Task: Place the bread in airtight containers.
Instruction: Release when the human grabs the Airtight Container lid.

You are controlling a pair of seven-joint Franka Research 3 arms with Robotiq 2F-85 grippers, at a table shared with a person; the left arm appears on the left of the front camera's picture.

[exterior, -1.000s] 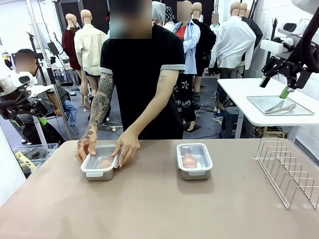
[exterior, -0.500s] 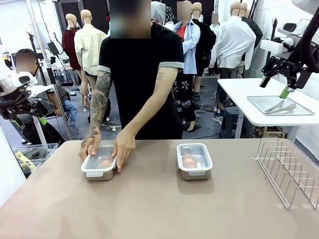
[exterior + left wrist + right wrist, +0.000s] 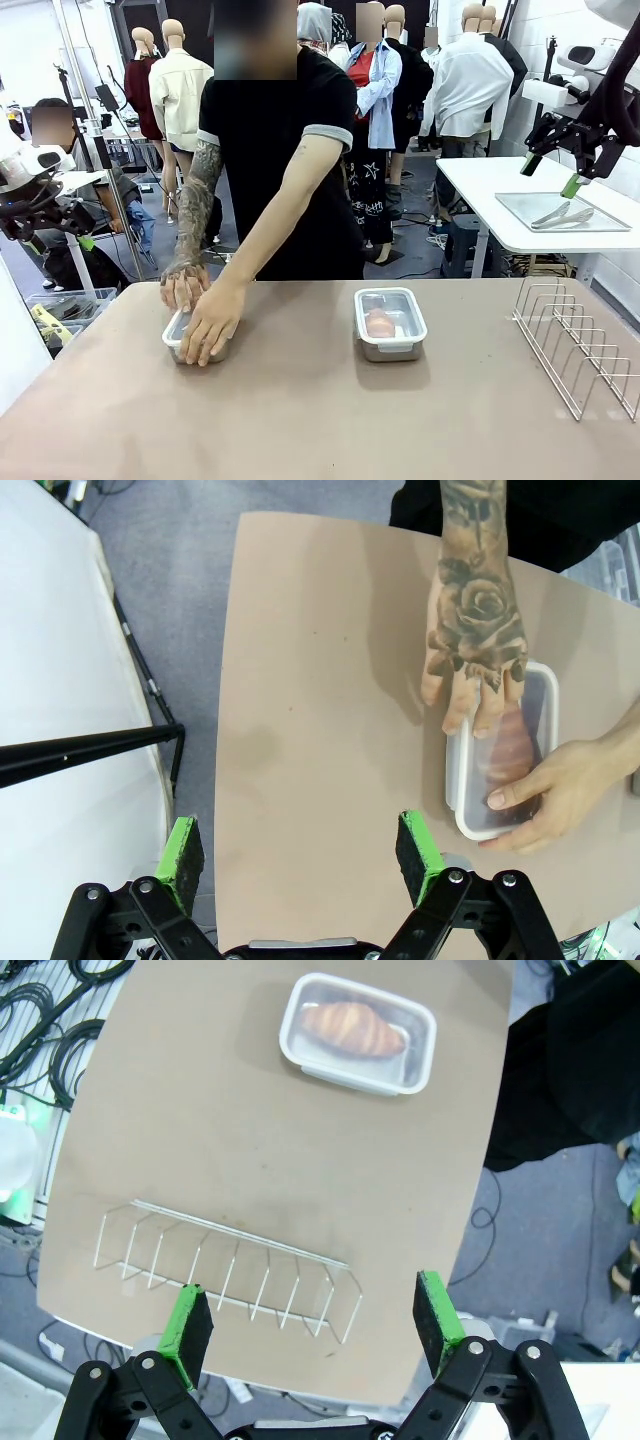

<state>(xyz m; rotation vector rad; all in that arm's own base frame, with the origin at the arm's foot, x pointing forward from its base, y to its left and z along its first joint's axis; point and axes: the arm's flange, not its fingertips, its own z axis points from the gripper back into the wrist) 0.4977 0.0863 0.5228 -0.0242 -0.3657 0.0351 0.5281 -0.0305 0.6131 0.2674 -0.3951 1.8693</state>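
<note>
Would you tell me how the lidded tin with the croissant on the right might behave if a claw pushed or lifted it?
The tin is low, with a flat base, so it would probably slide, not tip. Its smooth steel walls may be slippery for pads. The croissant lies loose under the clear lid, so it may shift when tilted.

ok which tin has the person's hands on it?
The tin on the robot's left; both hands press its lid. The other tin, mid-table, sits untouched with its croissant.

On my brown worktop [image 3: 320, 420] a wire rack [image 3: 578, 342] stands near its right edge. Behind it, on a white side table [image 3: 470, 190], a flat steel tray [image 3: 520, 208] holds metal tongs [image 3: 562, 213].
</note>
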